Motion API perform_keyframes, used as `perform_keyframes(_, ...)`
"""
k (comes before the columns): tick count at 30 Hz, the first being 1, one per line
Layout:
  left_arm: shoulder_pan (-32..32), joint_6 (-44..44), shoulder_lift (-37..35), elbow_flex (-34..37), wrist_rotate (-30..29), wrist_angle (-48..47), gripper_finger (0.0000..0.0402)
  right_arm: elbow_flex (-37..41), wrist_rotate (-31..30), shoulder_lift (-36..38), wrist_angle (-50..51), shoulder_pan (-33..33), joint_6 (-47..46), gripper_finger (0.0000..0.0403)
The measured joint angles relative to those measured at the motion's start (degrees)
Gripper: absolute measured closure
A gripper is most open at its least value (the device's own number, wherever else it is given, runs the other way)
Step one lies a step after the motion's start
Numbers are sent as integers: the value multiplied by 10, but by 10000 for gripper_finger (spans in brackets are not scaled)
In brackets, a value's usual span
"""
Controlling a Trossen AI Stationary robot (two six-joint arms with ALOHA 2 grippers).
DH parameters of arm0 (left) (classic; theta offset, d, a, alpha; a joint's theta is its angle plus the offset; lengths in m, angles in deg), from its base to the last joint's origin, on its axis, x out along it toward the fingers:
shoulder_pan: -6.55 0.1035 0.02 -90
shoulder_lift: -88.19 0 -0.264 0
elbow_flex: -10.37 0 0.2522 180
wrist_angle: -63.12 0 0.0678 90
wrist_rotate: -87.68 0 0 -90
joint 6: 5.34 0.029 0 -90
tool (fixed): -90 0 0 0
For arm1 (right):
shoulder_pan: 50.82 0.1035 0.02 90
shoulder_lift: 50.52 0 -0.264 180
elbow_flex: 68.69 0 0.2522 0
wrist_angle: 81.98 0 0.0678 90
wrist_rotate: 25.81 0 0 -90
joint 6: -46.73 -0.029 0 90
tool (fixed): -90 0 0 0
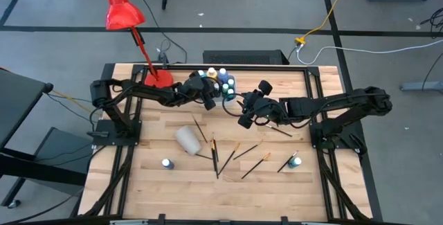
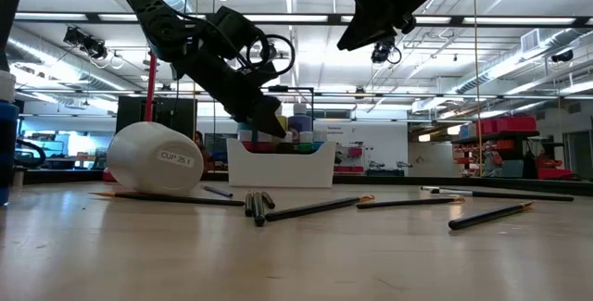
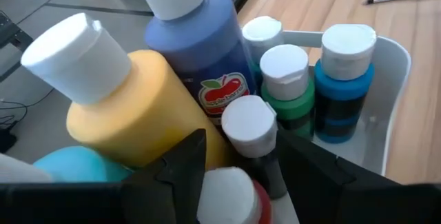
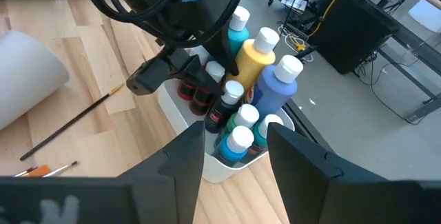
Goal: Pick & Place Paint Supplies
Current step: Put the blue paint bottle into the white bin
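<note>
Wooden tabletop (image 1: 159, 183) strewn with paintbrushes (image 1: 214, 157), a fallen white cup (image 1: 187, 140); grey floor (image 1: 55, 38) around. Left end effector (image 3: 238, 172) spread over bottles (image 3: 207, 52); right end effector (image 4: 234, 148) partly open, empty.

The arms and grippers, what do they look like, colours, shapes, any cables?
Both arms are black and slim, built of jointed tube-like segments on black bases bolted near the wooden table's side edges. The left gripper and right gripper end in two flat, angular black fingers. Black cable loops arc off the wrists. A blue-and-red detail shows on the left wrist in the right wrist view.
</note>
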Motion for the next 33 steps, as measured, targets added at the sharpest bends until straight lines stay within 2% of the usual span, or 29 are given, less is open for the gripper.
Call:
perform_keyframes(6,-7,-10,-3,0,2,7,217,0,0,0,0,0,0,238)
perform_keyframes(9,-23,-25,-31,1,3,-13,223,0,11,0,0,0,0,238)
perform_keyframes(15,-67,-11,-127,1,1,-81,237,0,52,0,0,0,-1,238)
perform_keyframes(22,-127,-69,-274,0,9,-201,253,0,86,0,-1,0,-21,238)
perform_keyframes(28,-179,-63,-373,0,81,-336,264,0,99,0,-1,0,-37,238)
perform_keyframes(33,-216,-33,-410,0,211,-440,269,0,99,0,-2,0,-42,238)
